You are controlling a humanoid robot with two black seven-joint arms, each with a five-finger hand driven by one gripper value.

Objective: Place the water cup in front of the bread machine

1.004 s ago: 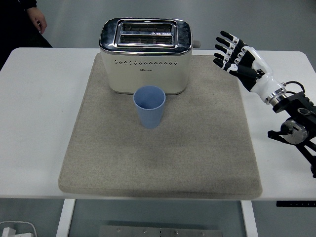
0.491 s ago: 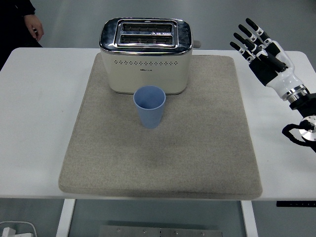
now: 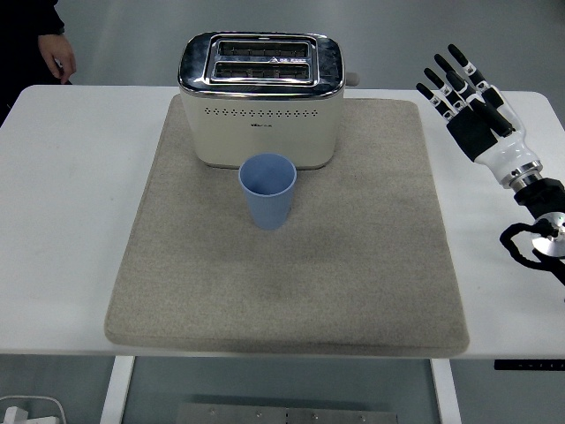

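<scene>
A blue water cup [image 3: 267, 190] stands upright on the grey mat [image 3: 291, 265], right in front of the cream and chrome bread machine [image 3: 261, 99]. My right hand [image 3: 466, 97] is open with its fingers spread, empty, raised over the table's right side, well to the right of the cup. My left arm is out of view.
The white table [image 3: 66, 221] shows bare around the mat. A person's hand [image 3: 55, 51] shows at the top left corner, behind the table's far edge. My right arm's cables [image 3: 534, 243] hang at the right edge.
My right hand has moved right and away from the mat, fingers still spread. The cup and the bread machine have not moved.
</scene>
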